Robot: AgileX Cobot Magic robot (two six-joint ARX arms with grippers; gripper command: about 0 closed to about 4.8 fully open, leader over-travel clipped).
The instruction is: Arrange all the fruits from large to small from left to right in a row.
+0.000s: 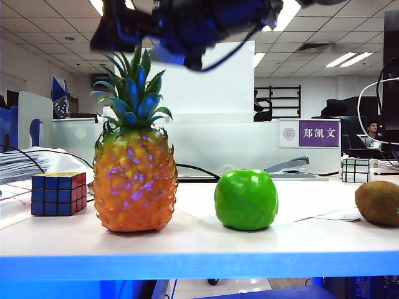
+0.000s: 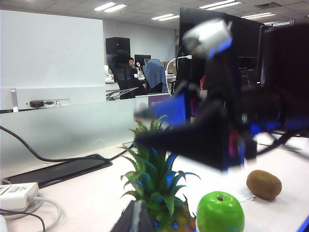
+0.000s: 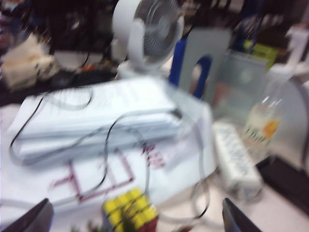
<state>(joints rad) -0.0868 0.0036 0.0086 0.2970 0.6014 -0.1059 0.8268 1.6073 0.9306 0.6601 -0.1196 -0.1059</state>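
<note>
The three fruits stand in a row on the white table (image 1: 187, 240). From left to right they are the pineapple (image 1: 134, 180), the green apple (image 1: 246, 199) and the brown kiwi (image 1: 378, 202) at the frame's edge. My right gripper (image 1: 190, 37) hangs blurred in the air just above the pineapple's crown. In the right wrist view its fingers (image 3: 36, 217) stand far apart, open, with nothing between them. My left gripper (image 2: 137, 220) stays back beside the pineapple's crown (image 2: 154, 179), its dark fingers together and touching nothing. The left wrist view also holds the apple (image 2: 219, 212) and kiwi (image 2: 263, 184).
A Rubik's cube (image 1: 58, 193) sits left of the pineapple. Behind it lie a paper stack (image 3: 96, 116) with cables, a white fan (image 3: 149, 34), a power strip (image 3: 236, 162) and a clear bottle (image 3: 260, 125). A stapler (image 1: 290, 167) and a second cube (image 1: 356, 169) sit at the back right.
</note>
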